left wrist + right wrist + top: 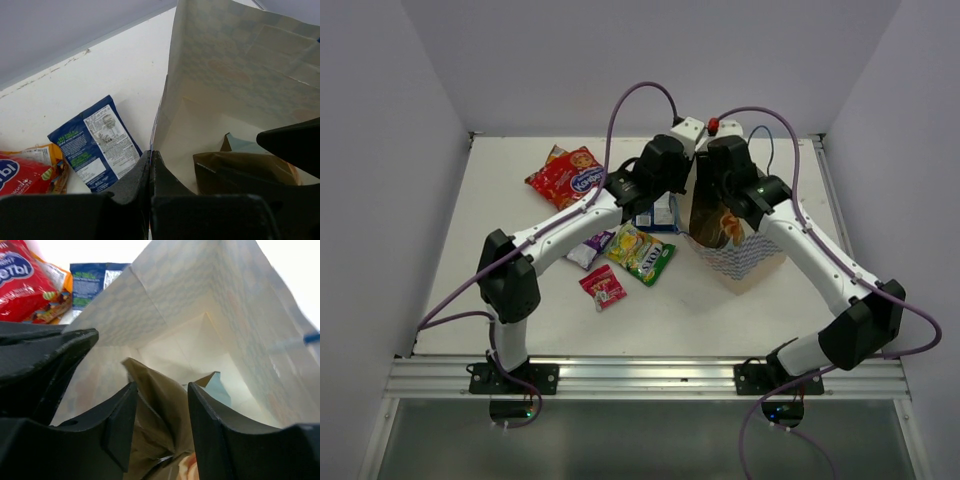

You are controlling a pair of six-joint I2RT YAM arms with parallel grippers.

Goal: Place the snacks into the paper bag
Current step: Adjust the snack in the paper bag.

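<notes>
The paper bag (745,262) stands open right of centre. My left gripper (687,203) is shut on its left rim, the jaws (150,155) pinching the paper wall (225,75). My right gripper (725,200) reaches into the mouth from above. Its fingers (161,387) are closing around the brown and light-blue chip bag (160,415), which sits upright inside (240,170). On the table left of the bag lie a red packet (565,175), a dark blue one (97,142), a purple one (592,245), a yellow-green one (642,252) and a small pink-red one (603,286).
An orange packet (50,155) peeks from under the red one. White walls close the table at the back and sides. A metal rail (650,375) runs along the near edge by the arm bases. The right gripper's dark finger (295,145) shows in the left wrist view.
</notes>
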